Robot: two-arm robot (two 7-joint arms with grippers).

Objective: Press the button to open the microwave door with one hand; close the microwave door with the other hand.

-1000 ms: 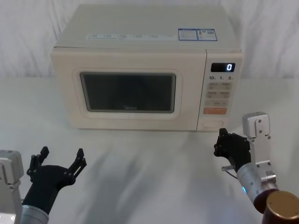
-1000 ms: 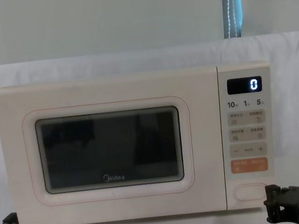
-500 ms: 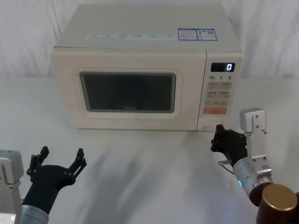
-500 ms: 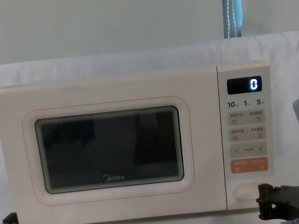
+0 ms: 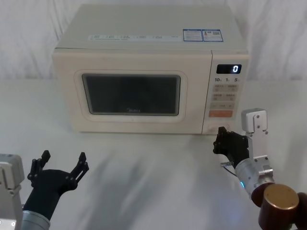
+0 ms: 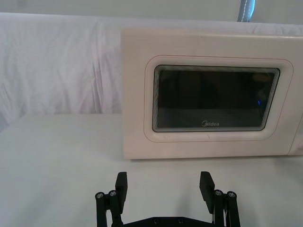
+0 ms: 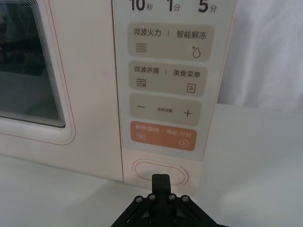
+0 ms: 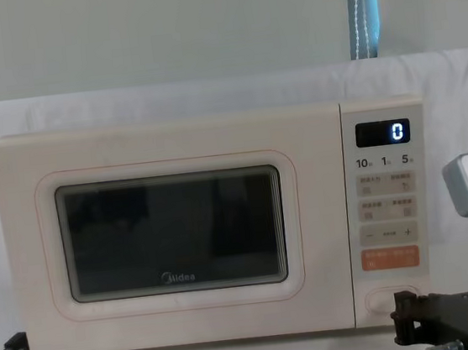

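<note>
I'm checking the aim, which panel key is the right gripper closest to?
The button, plain cream, bottom of the panel, under the orange key. The right gripper sits before it.

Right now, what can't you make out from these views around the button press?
- Contact: the right claw fingers are closed to one tip before the button; touching or apart cannot be told.
- Button in chest view: partly covered by the right claw.
- Microwave door: looks shut; latch state not visible.
- Left claw: open, idle low at the left; in chest view the frame edge cuts it off.

One microwave door (image 5: 130, 96); one button (image 7: 159, 171); one orange key (image 7: 162, 135); two hands: left hand (image 5: 60, 168), right hand (image 5: 220, 142).
</note>
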